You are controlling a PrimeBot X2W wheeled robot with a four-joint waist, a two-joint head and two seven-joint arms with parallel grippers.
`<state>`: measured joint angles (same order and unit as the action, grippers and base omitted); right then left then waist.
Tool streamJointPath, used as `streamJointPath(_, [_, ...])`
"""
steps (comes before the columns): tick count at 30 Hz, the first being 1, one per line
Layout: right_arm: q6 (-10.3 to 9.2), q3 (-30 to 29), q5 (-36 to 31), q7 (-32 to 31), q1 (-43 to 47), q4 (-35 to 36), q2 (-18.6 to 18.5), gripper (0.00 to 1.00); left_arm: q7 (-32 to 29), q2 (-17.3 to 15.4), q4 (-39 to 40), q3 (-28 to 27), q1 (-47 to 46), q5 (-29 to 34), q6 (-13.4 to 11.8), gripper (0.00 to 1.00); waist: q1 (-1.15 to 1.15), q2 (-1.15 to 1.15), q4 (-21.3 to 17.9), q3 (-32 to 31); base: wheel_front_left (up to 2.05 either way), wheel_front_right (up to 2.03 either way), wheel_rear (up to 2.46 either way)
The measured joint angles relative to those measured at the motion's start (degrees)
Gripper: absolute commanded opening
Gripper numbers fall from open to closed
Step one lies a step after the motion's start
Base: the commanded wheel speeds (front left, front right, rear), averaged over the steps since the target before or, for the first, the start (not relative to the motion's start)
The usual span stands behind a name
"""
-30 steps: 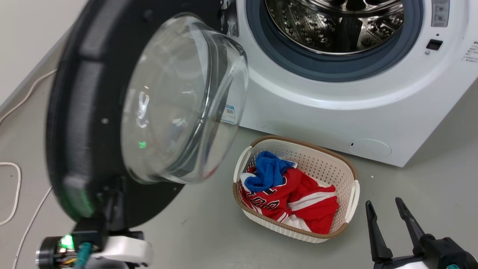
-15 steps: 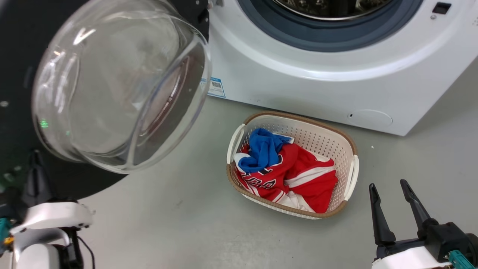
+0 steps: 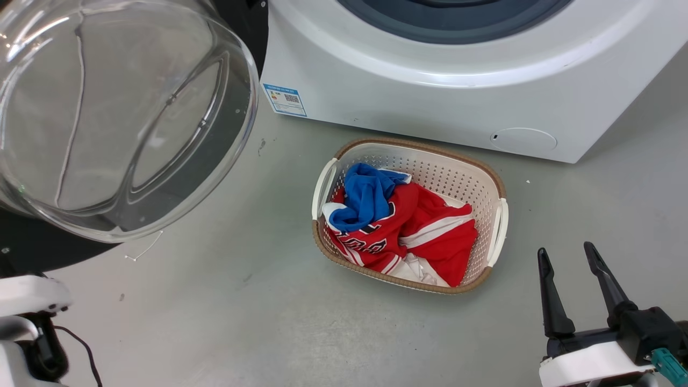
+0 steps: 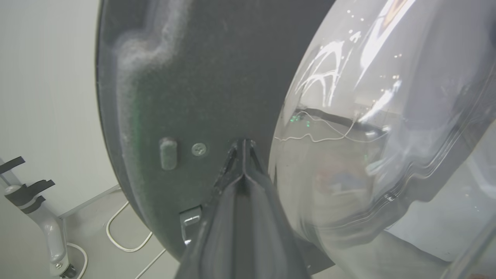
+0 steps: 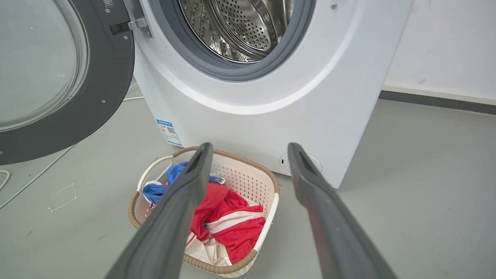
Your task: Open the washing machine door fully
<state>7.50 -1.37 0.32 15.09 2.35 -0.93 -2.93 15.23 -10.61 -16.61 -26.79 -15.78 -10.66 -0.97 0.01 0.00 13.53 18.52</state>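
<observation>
**A:** Head view?

**B:** The washing machine door (image 3: 123, 123) is at upper left, swung out from the white machine (image 3: 430, 102), with its glass bowl (image 3: 80, 80) bulging toward the camera. The basket (image 3: 497, 226) sits on the floor (image 3: 242, 322) just in front of the machine, with a red garment (image 3: 430, 236) and a blue garment (image 3: 365, 196) inside. The right claw (image 3: 565, 250) is at lower right over bare floor, fingers spread wide and holding nothing. A pale arm housing (image 3: 27, 293) is at lower left, below the door's dark edge.

**A:** Left wrist?

**B:** The left claw (image 4: 244, 143) is narrow. Both fingers are pressed together to one point with nothing between them. The tip is right at the door's black inner face (image 4: 193, 77), just beside the rim of the glass bowl (image 4: 368, 135). Can't tell whether it touches. A screw (image 4: 198, 149) and a small peg (image 4: 168, 154) are just left of the tip. A white cable (image 4: 120, 232) lies on the floor past the door's edge.

**A:** Right wrist?

**B:** The right claw (image 5: 250, 149) is spread wide and empty, with the basket (image 5: 240, 159) below and between the fingers. The door (image 5: 108, 77) is at left, hanging on its hinge (image 5: 133, 25) and angled well away from the opening. The steel drum (image 5: 248, 27) and grey ring (image 5: 217, 66) are fully exposed.
</observation>
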Motion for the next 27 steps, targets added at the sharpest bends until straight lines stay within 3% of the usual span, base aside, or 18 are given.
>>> streamJointPath(12, [0.0,0.1,-0.3,0.0,-1.0,-0.1,0.0,1.0,0.0,-2.6,-5.2,-6.6,-4.3,2.2,3.5,0.0,0.0,0.0,-1.6,0.7,0.0,0.0,0.0])
streamJointPath(27, [0.0,0.2,1.8,0.0,1.2,-0.4,0.0,1.0,0.0,0.4,-2.1,-6.7,2.2,7.4,5.5,0.0,-0.01,0.0,-3.5,-6.3,0.0,0.0,0.0])
